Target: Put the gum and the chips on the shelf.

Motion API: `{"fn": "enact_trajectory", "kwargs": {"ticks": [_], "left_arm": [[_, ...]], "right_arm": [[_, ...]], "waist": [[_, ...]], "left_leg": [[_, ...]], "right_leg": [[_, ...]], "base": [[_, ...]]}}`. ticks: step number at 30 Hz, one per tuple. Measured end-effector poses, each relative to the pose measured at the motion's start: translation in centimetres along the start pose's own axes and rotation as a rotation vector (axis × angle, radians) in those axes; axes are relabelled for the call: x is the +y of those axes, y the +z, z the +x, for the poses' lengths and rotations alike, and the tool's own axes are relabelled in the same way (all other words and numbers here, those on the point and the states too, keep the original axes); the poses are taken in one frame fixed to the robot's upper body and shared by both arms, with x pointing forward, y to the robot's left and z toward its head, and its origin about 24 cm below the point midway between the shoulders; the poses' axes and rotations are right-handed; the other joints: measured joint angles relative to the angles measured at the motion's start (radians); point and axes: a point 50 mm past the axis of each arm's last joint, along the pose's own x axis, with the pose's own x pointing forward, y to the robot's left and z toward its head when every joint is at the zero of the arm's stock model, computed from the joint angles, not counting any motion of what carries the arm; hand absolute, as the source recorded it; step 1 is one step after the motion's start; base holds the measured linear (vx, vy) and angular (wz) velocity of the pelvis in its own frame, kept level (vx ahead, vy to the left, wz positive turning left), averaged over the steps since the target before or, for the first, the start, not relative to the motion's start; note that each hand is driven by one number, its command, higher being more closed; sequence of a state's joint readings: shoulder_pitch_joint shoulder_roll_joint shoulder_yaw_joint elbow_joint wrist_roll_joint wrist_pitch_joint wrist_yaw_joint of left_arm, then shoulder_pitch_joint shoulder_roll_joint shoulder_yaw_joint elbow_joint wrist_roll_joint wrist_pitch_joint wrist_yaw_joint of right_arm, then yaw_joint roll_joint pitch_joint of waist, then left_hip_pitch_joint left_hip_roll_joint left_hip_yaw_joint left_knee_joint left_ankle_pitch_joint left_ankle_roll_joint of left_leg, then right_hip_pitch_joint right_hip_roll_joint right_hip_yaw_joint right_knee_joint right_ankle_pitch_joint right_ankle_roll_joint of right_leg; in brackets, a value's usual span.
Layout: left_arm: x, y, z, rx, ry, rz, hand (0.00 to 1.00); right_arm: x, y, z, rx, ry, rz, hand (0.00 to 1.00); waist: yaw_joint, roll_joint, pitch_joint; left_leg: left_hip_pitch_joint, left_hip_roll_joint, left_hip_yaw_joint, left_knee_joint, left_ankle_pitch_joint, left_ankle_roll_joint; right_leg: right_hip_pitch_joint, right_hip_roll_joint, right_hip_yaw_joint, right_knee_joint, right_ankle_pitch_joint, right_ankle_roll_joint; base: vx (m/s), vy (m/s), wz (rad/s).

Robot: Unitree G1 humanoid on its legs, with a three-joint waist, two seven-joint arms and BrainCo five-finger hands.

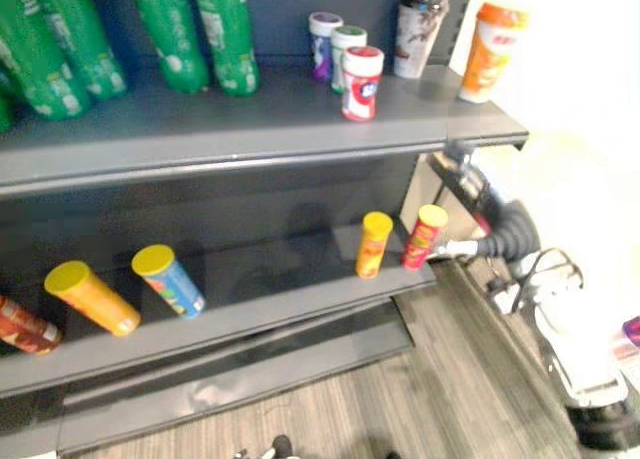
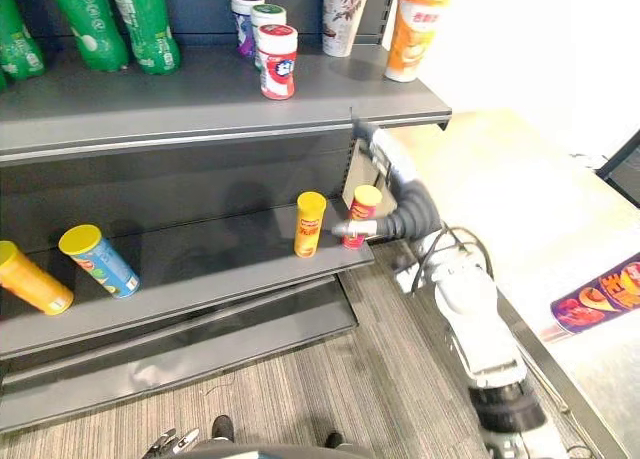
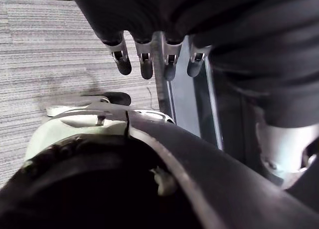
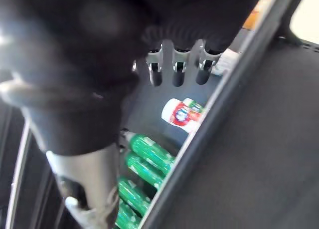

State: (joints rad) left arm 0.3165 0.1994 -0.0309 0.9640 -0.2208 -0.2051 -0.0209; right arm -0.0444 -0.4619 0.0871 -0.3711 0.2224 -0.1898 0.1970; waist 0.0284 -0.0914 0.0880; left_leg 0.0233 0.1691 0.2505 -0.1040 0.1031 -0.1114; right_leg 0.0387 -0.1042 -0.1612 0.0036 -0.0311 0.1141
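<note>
A red-and-white gum bottle (image 1: pixel 361 82) stands near the front of the upper shelf (image 1: pixel 200 129), with two more gum bottles (image 1: pixel 335 47) behind it. On the lower shelf (image 1: pixel 270 299) a yellow chips can (image 1: pixel 374 244) and a red chips can (image 1: pixel 425 236) stand upright at the right end. My right hand (image 2: pixel 385 169) is raised just right of the red can, below the upper shelf's edge; its thumb (image 2: pixel 343 228) points at the can's base. Its fingers (image 4: pixel 178 72) are straight and hold nothing. My left hand (image 3: pixel 146 64) hangs over the floor, fingers relaxed and empty.
Green bottles (image 1: pixel 180 29) fill the upper shelf's left; a patterned cup (image 1: pixel 418 34) and an orange cup (image 1: pixel 492 51) stand at its right end. Orange (image 1: pixel 92 297), blue (image 1: pixel 168 279) and red (image 1: pixel 25 326) cans stand on the lower shelf's left. A table with a purple packet (image 2: pixel 605 294) stands right.
</note>
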Motion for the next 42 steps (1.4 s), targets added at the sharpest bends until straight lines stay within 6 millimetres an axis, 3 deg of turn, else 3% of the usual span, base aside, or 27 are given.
{"fn": "enact_trajectory", "kwargs": {"ticks": [4,8,11,13,14,16,18,21,23,29,32,35,37,40,42], "left_arm": [[0.1,-0.4,-0.1,0.014,0.017,-0.011,0.00],[0.2,-0.7,-0.2,0.027,0.026,-0.032,0.00],[0.2,-0.9,-0.2,0.034,0.036,-0.082,0.00],[0.0,-0.9,-0.1,0.040,0.034,-0.093,0.00],[0.0,-0.9,-0.1,0.042,0.033,-0.093,0.00],[-0.5,-1.0,-0.1,0.046,0.022,-0.103,0.00],[-0.8,-1.1,-0.1,0.057,0.008,-0.109,0.00],[-1.1,-1.2,-0.1,0.069,-0.013,-0.116,0.00],[-1.2,-1.4,0.0,0.082,-0.016,-0.146,0.00],[-1.1,-1.6,0.0,0.094,-0.003,-0.181,0.00],[-1.1,-1.7,0.1,0.103,0.003,-0.208,0.00],[-1.1,-1.7,0.1,0.103,0.007,-0.218,0.00],[-1.1,-1.4,0.3,0.094,0.005,-0.217,0.00],[-1.0,-1.3,0.3,0.094,0.006,-0.211,0.00],[-1.0,-0.9,0.5,0.085,0.001,-0.201,0.00]], "right_arm": [[2.8,-2.5,-3.0,0.144,0.047,0.230,0.00],[6.9,-6.5,-6.2,0.359,0.038,0.477,0.00],[10.1,-10.8,-10.3,0.619,0.034,0.595,0.00],[12.1,-13.9,-14.5,0.864,0.023,0.650,0.00],[12.4,-14.5,-15.7,0.928,0.020,0.662,0.00],[13.6,-16.1,-20.4,1.163,-0.013,0.717,0.00],[14.6,-16.7,-23.2,1.307,-0.067,0.815,0.00],[14.3,-17.8,-24.9,1.390,-0.248,0.892,0.00],[14.1,-18.2,-25.9,1.441,-0.358,0.910,0.00],[13.4,-18.4,-27.0,1.478,-0.472,0.837,0.00],[13.1,-18.4,-27.5,1.506,-0.553,0.812,0.00],[12.8,-18.2,-28.7,1.541,-0.676,0.789,0.00],[13.0,-17.6,-30.3,1.579,-0.804,0.802,0.00],[13.5,-17.1,-31.1,1.576,-0.926,0.830,0.00],[13.4,-17.1,-31.0,1.536,-0.990,0.848,0.00]], "waist": [[-0.011,0.002,-0.002],[-0.024,0.014,-0.010],[-0.025,0.019,-0.018],[-0.025,0.029,-0.020],[-0.024,0.033,-0.021],[-0.025,0.047,-0.024],[-0.025,0.060,-0.025],[-0.027,0.074,-0.023],[-0.025,0.070,-0.019],[-0.024,0.076,-0.010],[-0.026,0.068,-0.004],[-0.028,0.056,0.003],[-0.034,0.051,0.011],[-0.046,0.045,0.036],[-0.050,0.047,0.063]], "left_leg": [[0.008,-0.003,0.012,0.000,-0.014,-0.008],[0.016,-0.005,0.018,0.000,-0.023,-0.004],[0.017,-0.007,0.022,0.000,-0.029,0.000],[0.017,-0.011,0.021,0.000,-0.031,0.000],[0.017,-0.013,0.020,0.000,-0.031,0.000],[0.025,-0.020,0.009,0.000,-0.033,-0.002],[0.035,-0.023,0.006,0.000,-0.039,-0.004],[0.054,-0.027,0.001,0.000,-0.045,-0.005],[0.070,-0.032,-0.014,0.000,-0.049,-0.005],[0.086,-0.038,-0.014,0.000,-0.054,-0.001],[0.102,-0.042,-0.012,0.000,-0.061,0.000],[0.114,-0.060,-0.010,0.000,-0.078,0.002],[0.131,-0.086,-0.001,0.001,-0.086,0.016],[0.140,-0.101,0.053,0.007,-0.096,0.031],[0.154,-0.083,0.102,0.007,-0.104,0.037]], "right_leg": [[0.000,0.001,0.007,0.000,-0.001,0.000],[0.002,-0.002,0.013,-0.001,-0.011,-0.004],[0.002,-0.004,0.017,-0.001,-0.012,-0.005],[0.003,-0.008,0.015,-0.001,-0.013,-0.005],[0.004,-0.009,0.014,-0.001,-0.013,-0.005],[0.023,-0.016,0.001,0.000,-0.017,0.001],[0.040,-0.020,-0.004,0.002,-0.022,0.007],[0.054,-0.024,-0.008,0.012,-0.036,0.010],[0.071,-0.026,-0.023,0.017,-0.046,0.008],[0.091,-0.028,-0.026,0.017,-0.053,0.010],[0.105,-0.032,-0.026,0.018,-0.059,0.013],[0.089,-0.059,-0.025,0.079,-0.105,0.024],[0.077,-0.087,-0.015,0.125,-0.123,0.039],[0.045,-0.103,0.040,0.151,-0.095,0.069],[0.013,-0.094,0.047,0.180,-0.049,0.071]], "base": [[0.01,0.006,-0.10],[0.01,0.005,-0.03],[0.02,0.005,-0.02],[0.00,0.000,0.00],[0.04,0.013,0.06],[0.07,0.017,0.14],[0.04,0.013,0.09],[0.05,0.011,0.06],[0.05,-0.001,0.19],[0.05,0.001,0.04],[0.04,0.012,-0.03],[0.02,0.030,0.02],[0.09,0.091,-0.07],[0.07,0.129,-0.51],[-0.03,0.107,-0.76]]}}
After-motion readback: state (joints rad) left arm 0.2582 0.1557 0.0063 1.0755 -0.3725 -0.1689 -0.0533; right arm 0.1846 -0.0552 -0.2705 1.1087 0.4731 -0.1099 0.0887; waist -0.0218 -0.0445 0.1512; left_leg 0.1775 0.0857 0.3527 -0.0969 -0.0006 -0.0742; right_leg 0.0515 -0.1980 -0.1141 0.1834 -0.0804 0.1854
